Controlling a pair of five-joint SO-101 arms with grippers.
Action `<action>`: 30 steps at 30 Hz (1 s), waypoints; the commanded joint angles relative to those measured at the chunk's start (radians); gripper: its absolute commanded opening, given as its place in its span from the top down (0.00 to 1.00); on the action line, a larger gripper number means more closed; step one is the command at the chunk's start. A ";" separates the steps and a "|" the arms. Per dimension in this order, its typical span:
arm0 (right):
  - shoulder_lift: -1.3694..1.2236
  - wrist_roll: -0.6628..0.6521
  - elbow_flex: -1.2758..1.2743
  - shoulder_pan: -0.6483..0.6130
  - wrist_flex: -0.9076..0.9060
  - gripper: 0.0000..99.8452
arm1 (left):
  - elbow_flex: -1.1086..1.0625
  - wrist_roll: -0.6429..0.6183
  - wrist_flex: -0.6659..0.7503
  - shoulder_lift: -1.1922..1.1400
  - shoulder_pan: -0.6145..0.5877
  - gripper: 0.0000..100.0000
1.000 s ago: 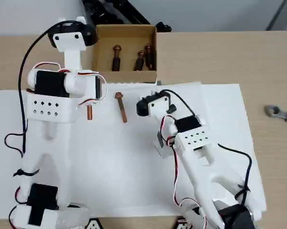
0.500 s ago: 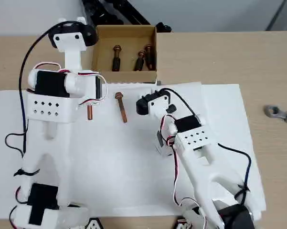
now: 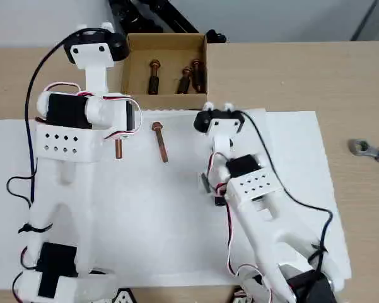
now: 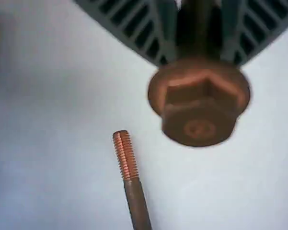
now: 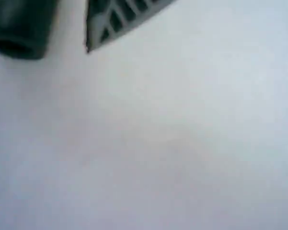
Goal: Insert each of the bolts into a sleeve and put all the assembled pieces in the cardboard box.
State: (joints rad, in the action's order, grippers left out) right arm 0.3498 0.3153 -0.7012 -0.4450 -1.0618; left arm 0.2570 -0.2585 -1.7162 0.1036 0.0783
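Note:
My left gripper hangs over the white sheet, shut on a copper bolt. In the left wrist view that bolt's hex head faces the camera. A second copper bolt lies loose on the sheet just right of it, and its threaded end is in the left wrist view. My right gripper is low over the middle of the sheet. A dark sleeve is right beside it; whether it is held is hidden. The cardboard box at the back holds three assembled pieces.
The white sheet covers most of the table between the arms. A metal tool lies on the bare wood at the far right. Dark gear sits behind the box.
The right arm's wrist has swung right and toward the box, and the dark part under it shifted slightly left. The left arm and both bolts have not moved.

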 commanded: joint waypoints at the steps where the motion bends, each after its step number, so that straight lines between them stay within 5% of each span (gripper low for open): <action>1: 0.018 0.037 0.006 -0.047 -0.027 0.79 | 0.001 0.008 0.015 0.051 -0.002 0.99; 14: 0.018 -0.025 -0.032 -0.050 -0.070 0.79 | 0.001 0.008 0.008 0.051 -0.002 0.99; 30: 0.016 -0.066 -0.126 -0.004 0.140 0.79 | 0.001 0.021 0.006 0.051 -0.002 0.99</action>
State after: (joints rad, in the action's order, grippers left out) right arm 0.3498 0.2601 -0.8255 -0.4603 -0.9421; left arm 0.2524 -0.2463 -1.7162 0.1036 0.0783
